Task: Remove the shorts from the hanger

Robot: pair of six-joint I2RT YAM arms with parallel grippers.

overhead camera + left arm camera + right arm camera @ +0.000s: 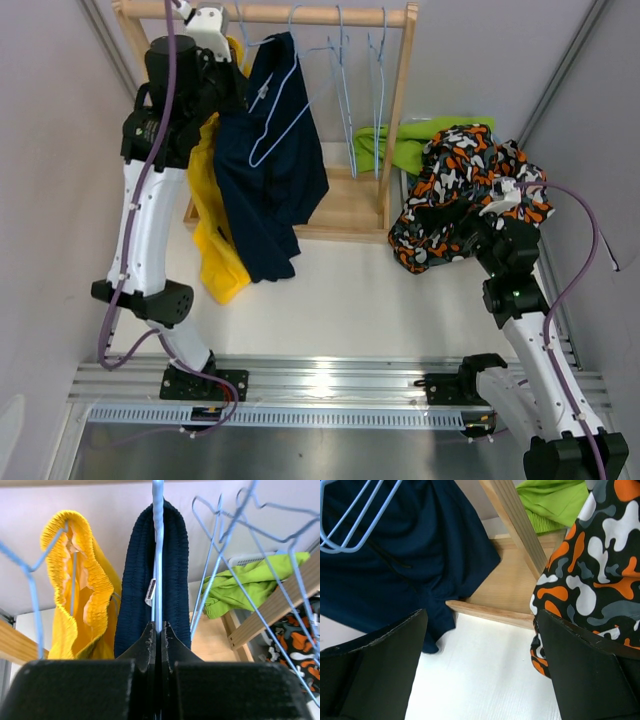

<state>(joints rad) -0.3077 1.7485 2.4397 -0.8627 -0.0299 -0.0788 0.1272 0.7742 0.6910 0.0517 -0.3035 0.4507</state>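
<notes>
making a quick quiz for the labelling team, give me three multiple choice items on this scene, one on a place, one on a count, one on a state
1. Where are the lime green shorts? A hung on the rail; B under the navy shorts; C lying off the rail by the rack's right post.
2. How many pairs hang on the rail? A one; B two; C four.
3. How is the left hand? A shut on a blue hanger; B wide open; C shut on the yellow shorts.

Key: 1 C, the green fabric lies beside the post. 2 B, only the yellow and navy pairs hang. 3 A, the fingers pinch the hanger wire in the left wrist view.
</notes>
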